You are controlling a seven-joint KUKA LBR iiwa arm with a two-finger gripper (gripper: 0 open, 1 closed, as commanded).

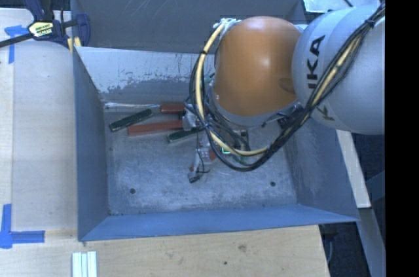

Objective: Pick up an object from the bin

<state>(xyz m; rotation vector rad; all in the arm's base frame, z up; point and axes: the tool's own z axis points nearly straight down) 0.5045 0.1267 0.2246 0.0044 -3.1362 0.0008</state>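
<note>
My gripper (200,161) hangs under the arm's orange dome, low over the middle of the bin floor, and most of it is hidden by the dome. Just to its left lies a short dark green stick (177,135). A long reddish-brown stick (150,129) lies flat beside that one. Further left, a dark green pen-like piece (129,119) is tilted. Another reddish-brown piece (171,109) rests near the back wall. A bit of a reddish-brown piece shows between the gripper's tips.
The sticks form a loose group in the back left part of the bin floor. The arm and its cables cover the back right part. Bare grey floor stretches along the front and the front left corner.
</note>
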